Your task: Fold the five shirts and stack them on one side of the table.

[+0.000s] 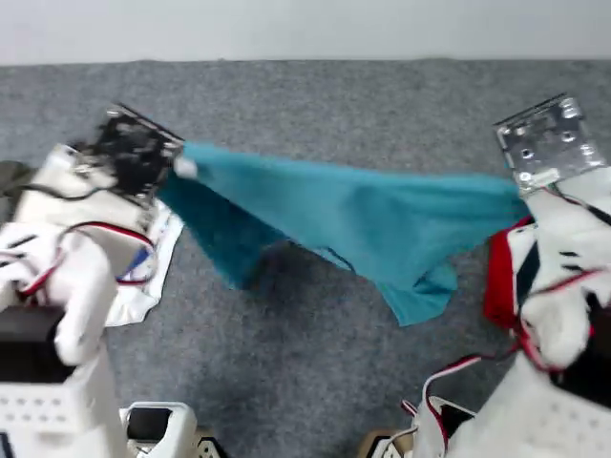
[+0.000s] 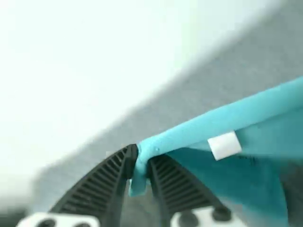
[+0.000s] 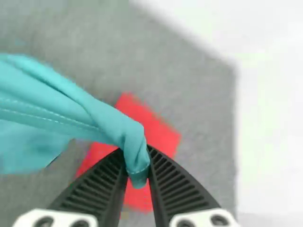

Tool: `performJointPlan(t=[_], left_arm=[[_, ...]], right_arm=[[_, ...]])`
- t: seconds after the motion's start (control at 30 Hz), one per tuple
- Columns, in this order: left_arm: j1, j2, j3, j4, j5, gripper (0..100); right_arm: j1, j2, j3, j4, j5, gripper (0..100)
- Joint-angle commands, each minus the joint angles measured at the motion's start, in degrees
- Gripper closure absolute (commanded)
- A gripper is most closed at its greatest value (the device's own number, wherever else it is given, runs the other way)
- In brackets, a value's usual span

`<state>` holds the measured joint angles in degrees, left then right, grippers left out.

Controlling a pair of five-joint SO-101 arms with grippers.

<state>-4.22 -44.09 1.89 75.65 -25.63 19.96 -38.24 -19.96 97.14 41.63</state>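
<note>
Crosswise, teal shirt (image 1: 353,219), long axis left-right

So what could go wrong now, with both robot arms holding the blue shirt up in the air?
1. The left gripper pinches only a thin edge of the teal shirt, so it might slip out and the shirt would flop down.
2. The right gripper holds a bunched corner, so the fold may come out crooked.
3. The hanging part could drag over the red shirt when lowered.

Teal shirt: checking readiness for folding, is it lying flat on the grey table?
No, the teal fabric shirt hangs stretched between the left claw and the right claw, its middle sagging.
</note>
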Motion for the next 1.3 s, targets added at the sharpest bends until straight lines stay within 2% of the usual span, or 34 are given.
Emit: performJointPlan(t=[0.0,0.17,0.3,0.47,0.7,1.13,1.27], left_arm=[[-2.0,-1.3,-6.8,-8.8,0.2,98],[-1.9,-1.0,-10.3,-17.3,-0.1,98],[-1.9,-1.4,-10.5,-17.3,-6.5,98],[-1.9,-1.4,-12.9,-10.5,-10.4,98],[-1.9,-1.4,-16.3,0.8,-15.2,98],[-1.9,-1.5,-33.0,12.3,-15.3,98],[-1.9,-1.3,-32.4,15.4,-15.3,98]], right_arm=[[0.5,-0.8,-7.3,-6.2,-1.8,98.8],[0.6,-0.8,-11.2,-16.7,-1.5,98.8],[0.6,-0.8,-12.6,-25.7,-0.9,98.8],[0.6,-0.8,-12.4,-30.9,3.1,98.8],[0.7,-1.9,-13.5,-31.1,6.8,98.8],[0.8,-12.4,-15.5,-31.0,16.4,98.8],[0.8,-11.7,-15.5,-31.1,17.9,98.8]])
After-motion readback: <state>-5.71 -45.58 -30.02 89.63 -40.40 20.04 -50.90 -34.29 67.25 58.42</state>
